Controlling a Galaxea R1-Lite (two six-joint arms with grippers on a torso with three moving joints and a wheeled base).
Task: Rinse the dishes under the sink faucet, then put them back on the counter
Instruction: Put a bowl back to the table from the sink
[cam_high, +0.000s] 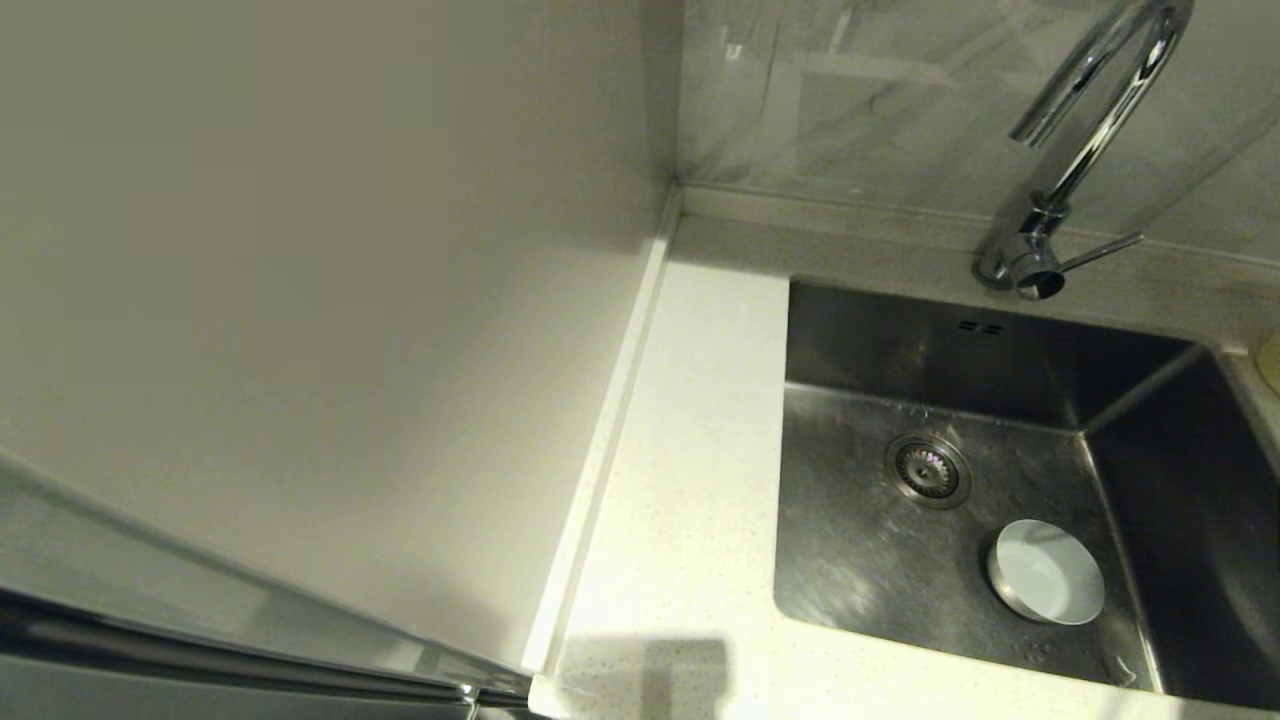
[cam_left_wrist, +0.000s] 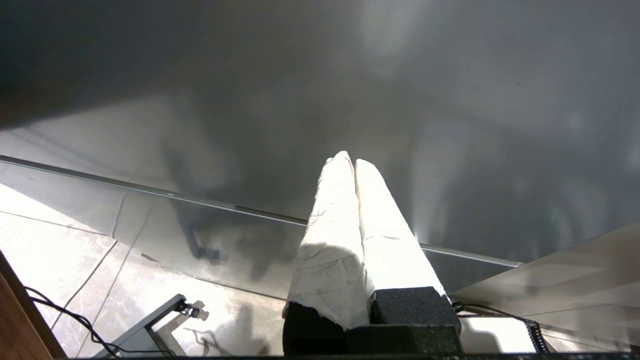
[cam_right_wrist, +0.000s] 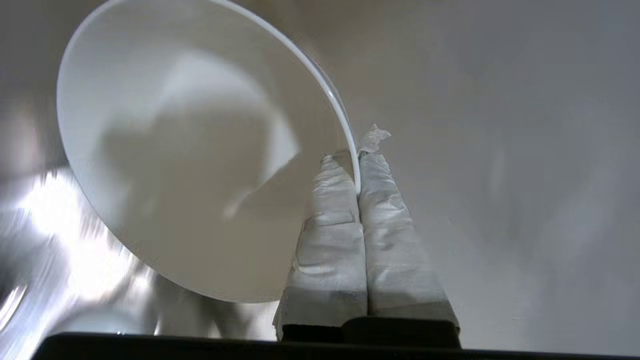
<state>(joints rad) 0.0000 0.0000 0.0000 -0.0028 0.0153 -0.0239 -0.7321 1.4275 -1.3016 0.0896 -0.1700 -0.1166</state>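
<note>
Between the padded white fingers of the right gripper (cam_right_wrist: 356, 175), in the right wrist view, runs the thin rim of a round shallow white bowl (cam_right_wrist: 200, 165); the jaws are clenched on that rim, one finger inside the bowl and one outside, so the dish fans out to one side of the grip rather than sitting centred in it. Neither arm shows in the head view, so I cannot tell where the held bowl sits relative to the tall chrome gooseneck faucet (cam_high: 1095, 130). Another small round pale bluish-white bowl (cam_high: 1046, 572) lies upright on the floor of the square stainless steel sink (cam_high: 850, 540), just beside the round strainer drain (cam_high: 928, 470), toward the near right corner. Only the edge of a pale yellow dish (cam_high: 1271, 362) shows on the far right. The speckled white stone counter (cam_high: 690, 480) runs along the sink's left side. The left gripper (cam_left_wrist: 354, 162) is pressed closed on nothing, hanging low over a tiled floor (cam_left_wrist: 45, 240) well away from the work. My reading is that the right arm is the one engaged, and its next move turns on the off-centre rim hold, which will let the bowl swing if tilted.
</note>
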